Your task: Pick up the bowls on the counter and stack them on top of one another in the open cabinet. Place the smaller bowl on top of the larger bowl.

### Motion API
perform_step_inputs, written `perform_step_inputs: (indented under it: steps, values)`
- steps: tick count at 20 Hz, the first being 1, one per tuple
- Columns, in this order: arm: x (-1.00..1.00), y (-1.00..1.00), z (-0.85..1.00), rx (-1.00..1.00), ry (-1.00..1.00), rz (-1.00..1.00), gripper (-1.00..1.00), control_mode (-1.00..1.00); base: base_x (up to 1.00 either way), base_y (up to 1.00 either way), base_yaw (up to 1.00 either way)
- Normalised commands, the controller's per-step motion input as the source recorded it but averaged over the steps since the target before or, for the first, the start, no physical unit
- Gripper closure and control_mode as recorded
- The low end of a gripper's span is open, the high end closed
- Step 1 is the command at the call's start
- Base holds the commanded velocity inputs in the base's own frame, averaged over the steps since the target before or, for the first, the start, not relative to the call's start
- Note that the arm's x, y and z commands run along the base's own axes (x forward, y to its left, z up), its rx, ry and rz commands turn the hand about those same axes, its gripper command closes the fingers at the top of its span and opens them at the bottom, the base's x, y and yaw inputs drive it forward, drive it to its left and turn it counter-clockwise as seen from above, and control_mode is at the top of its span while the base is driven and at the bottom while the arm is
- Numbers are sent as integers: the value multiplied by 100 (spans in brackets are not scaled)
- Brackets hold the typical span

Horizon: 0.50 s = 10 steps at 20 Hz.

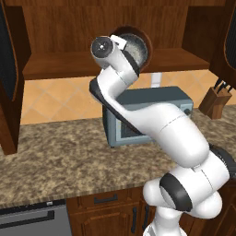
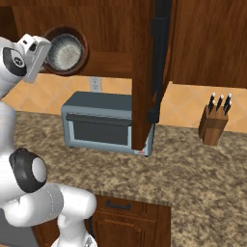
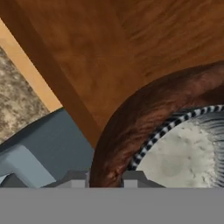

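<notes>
The larger bowl [image 1: 146,46] [image 2: 81,44] [image 3: 144,109], dark reddish-brown, is tipped steeply toward me at the front edge of the cabinet shelf [image 1: 55,64]. The smaller bowl [image 1: 135,47] [image 2: 63,52] [image 3: 188,153], grey and speckled, sits nested inside it. In the hand view my gripper [image 3: 105,178] has one fingertip on each side of the brown bowl's rim and is shut on it. My raised hand [image 2: 34,57] is just left of the bowls. The counter [image 1: 55,152] lies below.
A grey-blue toaster oven [image 1: 152,115] [image 2: 103,120] stands on the counter right under the bowls. A knife block [image 1: 215,101] [image 2: 214,123] is at the right. The open cabinet doors [image 2: 149,72] [image 1: 9,78] hang down on both sides of the shelf.
</notes>
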Motion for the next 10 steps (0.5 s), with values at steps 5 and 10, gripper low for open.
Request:
perform_step_inputs:
  steps: [5, 10]
  values:
    - [16, 3, 41, -2, 19, 8, 100, -100, 0, 0, 0]
    - [-6, 11, 9, -9, 2, 10, 100, -100, 0, 0, 0]
